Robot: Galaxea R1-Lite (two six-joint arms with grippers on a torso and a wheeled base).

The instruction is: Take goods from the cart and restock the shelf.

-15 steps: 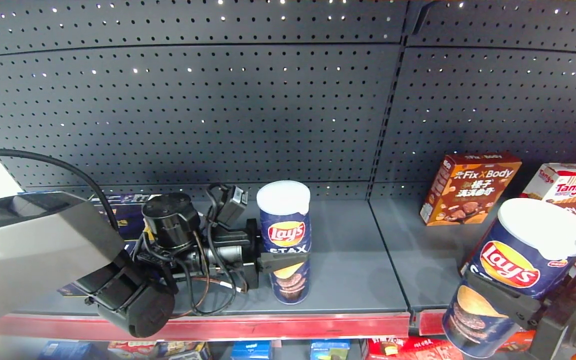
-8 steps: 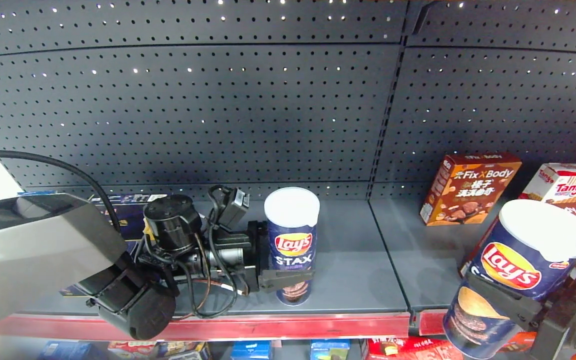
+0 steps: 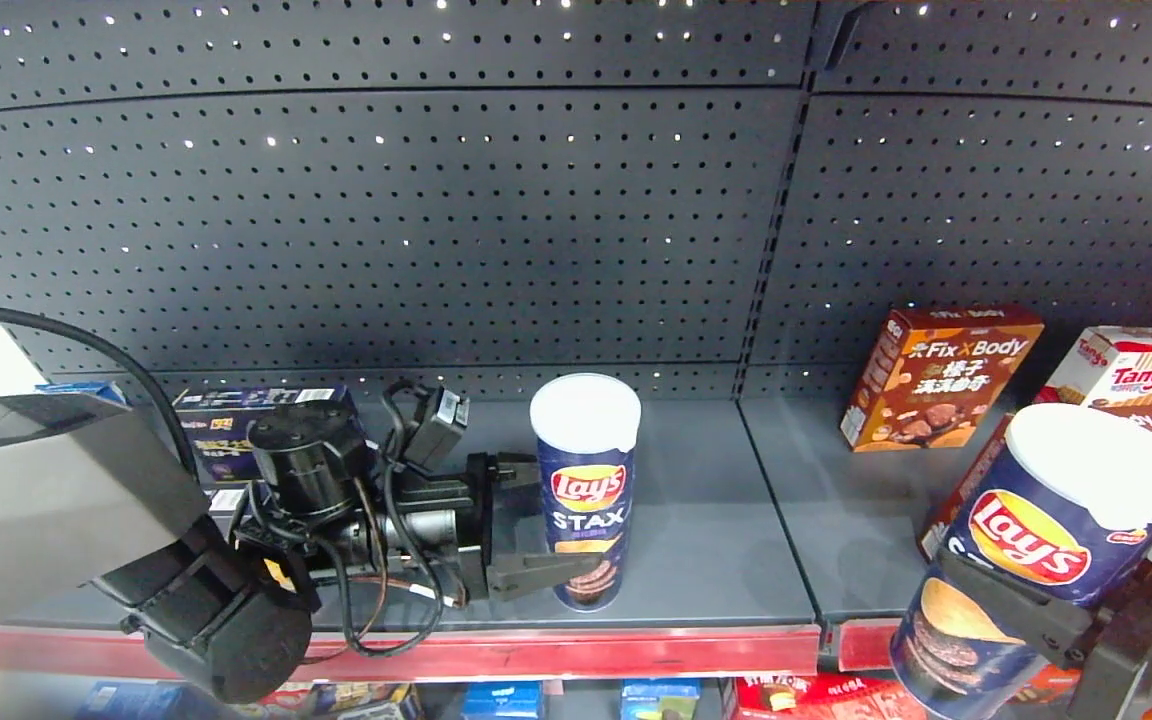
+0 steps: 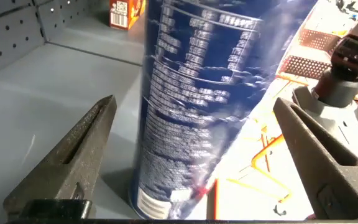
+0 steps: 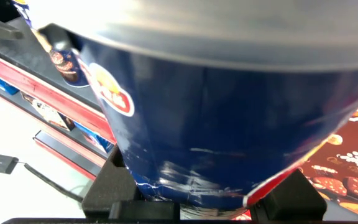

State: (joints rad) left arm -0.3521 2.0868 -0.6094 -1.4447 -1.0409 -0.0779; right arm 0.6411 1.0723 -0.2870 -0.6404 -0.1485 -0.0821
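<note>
Right now the left claw [image 3: 554, 517] sits spread open around an upright chip can [image 3: 586, 480] on the shelf [image 3: 706, 540]; the right claw [image 3: 1086, 590] grips a second can [image 3: 1046, 540], tilted.

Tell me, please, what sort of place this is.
Probably a shop aisle: a shelf with a pegboard back and red price rail, holding a chip can and a brown snack box.

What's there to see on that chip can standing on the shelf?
The chip can is a tall, glossy tube, dark blue with a red-and-yellow logo, chip pictures low down and a white lid. It stands upright near the front edge of the grey shelf. The left gripper brackets its lower half, fingers open and clear of its sides.
</note>
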